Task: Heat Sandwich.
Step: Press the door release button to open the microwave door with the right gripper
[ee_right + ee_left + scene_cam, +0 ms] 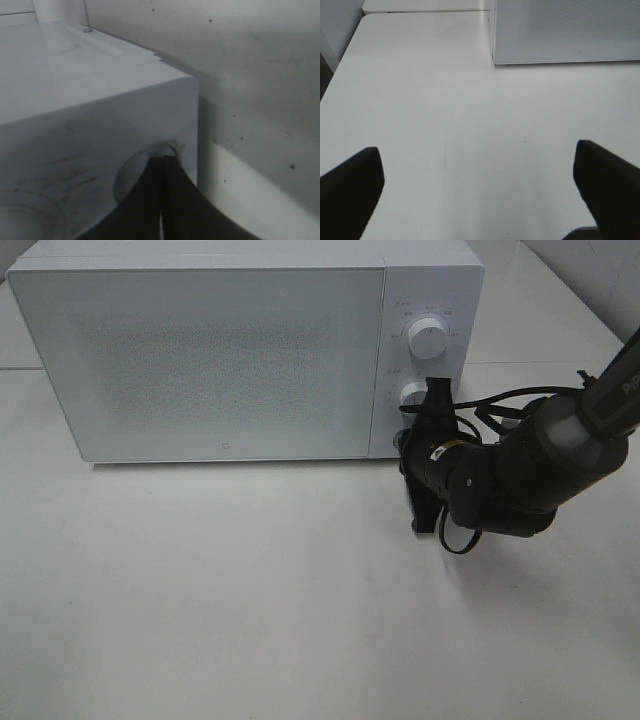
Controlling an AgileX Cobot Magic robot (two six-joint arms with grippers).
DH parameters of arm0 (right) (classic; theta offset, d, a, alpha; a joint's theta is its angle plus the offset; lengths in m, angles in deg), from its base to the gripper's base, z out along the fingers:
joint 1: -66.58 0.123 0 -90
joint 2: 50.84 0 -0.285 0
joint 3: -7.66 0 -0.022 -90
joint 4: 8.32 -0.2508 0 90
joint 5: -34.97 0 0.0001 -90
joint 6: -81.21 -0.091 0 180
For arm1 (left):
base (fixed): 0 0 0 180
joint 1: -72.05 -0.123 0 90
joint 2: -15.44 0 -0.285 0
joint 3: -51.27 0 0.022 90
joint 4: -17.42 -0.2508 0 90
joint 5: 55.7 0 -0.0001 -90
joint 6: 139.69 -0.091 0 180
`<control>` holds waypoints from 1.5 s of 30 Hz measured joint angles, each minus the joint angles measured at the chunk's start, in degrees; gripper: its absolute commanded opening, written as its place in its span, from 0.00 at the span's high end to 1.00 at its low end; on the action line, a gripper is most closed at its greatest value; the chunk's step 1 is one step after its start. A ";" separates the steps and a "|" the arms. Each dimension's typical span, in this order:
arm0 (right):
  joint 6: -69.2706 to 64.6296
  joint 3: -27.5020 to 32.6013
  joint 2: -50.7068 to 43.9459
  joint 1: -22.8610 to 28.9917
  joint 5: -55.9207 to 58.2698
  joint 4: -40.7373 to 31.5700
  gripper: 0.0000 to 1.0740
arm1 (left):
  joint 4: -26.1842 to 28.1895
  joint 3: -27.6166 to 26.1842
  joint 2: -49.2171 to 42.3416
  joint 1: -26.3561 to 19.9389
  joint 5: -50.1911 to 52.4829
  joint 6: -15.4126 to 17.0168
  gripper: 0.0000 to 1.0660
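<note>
The left claw (475, 147) is hanging over the white table (250, 600). Its two black fingers (355, 185) are standing wide apart with nothing between them, so it is gripping nothing. Its wrist view is looking along the table toward the near corner of the microwave (240, 350), which is sitting well apart from it.

Farther in, the right arm (520, 475) is reaching in from the right, low over the table, toward the microwave's control panel. The right claw (164, 159) is closed, its fingers pressing flat together with no gap. The tips are sitting at the edge of the lower knob (411, 395). I cannot tell whether they are actually touching it. They are not wrapping around it.

Behind that, the microwave is standing at the back of the table with its door (150, 390) shut. The upper knob (428, 340) is sitting just above the claw, apart from it.

The sandwich is showing in none of the views, so I cannot tell where it is lying.
</note>
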 measured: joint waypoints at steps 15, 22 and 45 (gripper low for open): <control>2.81 -0.17 1.66 0.57 -6.30 -0.11 1.00 | 0.00 0.00 0.00 0.00 0.00 0.00 0.08; 2.92 -0.46 1.66 0.69 -7.28 -0.40 1.00 | 0.00 0.00 0.00 0.00 0.00 0.00 0.08; 5.16 -3.38 3.38 1.89 -5.84 -4.81 1.00 | 0.00 0.00 0.00 0.00 0.00 0.00 0.08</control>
